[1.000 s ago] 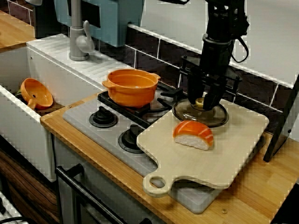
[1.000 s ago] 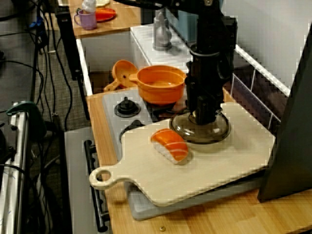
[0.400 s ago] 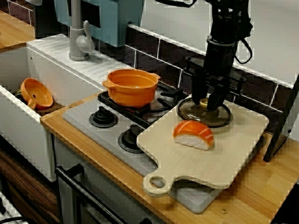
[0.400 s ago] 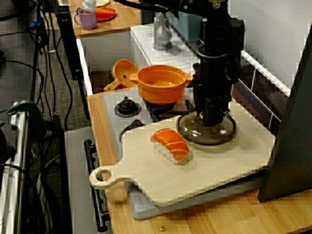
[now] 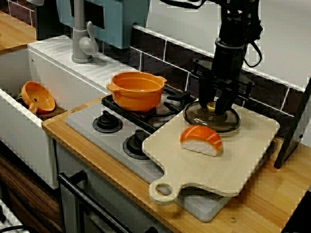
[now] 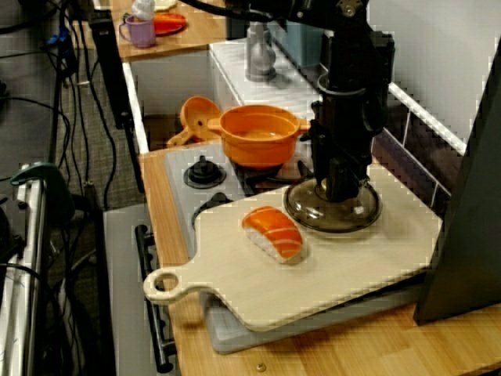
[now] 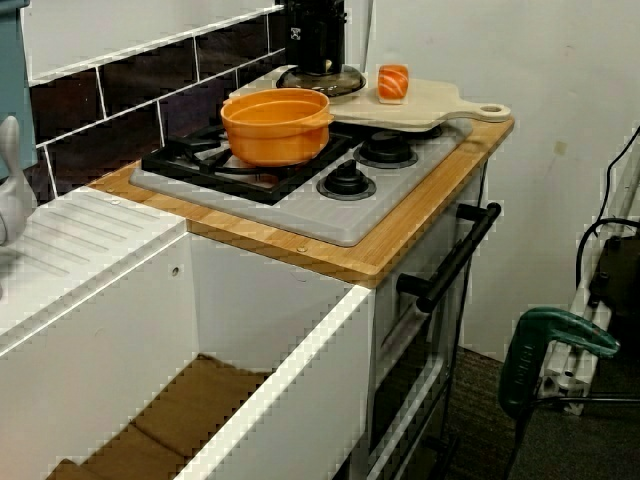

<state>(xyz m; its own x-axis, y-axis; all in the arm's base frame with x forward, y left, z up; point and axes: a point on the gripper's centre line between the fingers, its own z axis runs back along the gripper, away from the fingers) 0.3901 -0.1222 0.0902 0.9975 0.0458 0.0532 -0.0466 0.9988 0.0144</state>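
In the front view, my black gripper [image 5: 212, 106] reaches straight down over a smoked-glass lid [image 5: 228, 121], its fingers shut on either side of the lid's yellow knob. The lid rests on the far end of a pale wooden cutting board [image 5: 243, 155]. A piece of salmon sushi [image 5: 200, 140] lies on the board just in front of the lid. The side view shows the same grip: the gripper [image 6: 338, 188], the lid [image 6: 313, 215], the sushi [image 6: 274, 233]. From the sink end, the gripper [image 7: 318, 66] and the lid [image 7: 345, 80] look small at the back.
An orange pot [image 5: 137, 90] stands uncovered on the back-left burner of the grey stove [image 5: 87, 124]. The white sink [image 5: 19, 126] at left holds an orange cup [image 5: 38, 97], with a grey faucet [image 5: 82, 39] behind. A dark post [image 5: 291, 131] leans at the right.
The gripper has shifted slightly right, and the glass lid has slid a little to the right with it. The sushi and pot have not moved.
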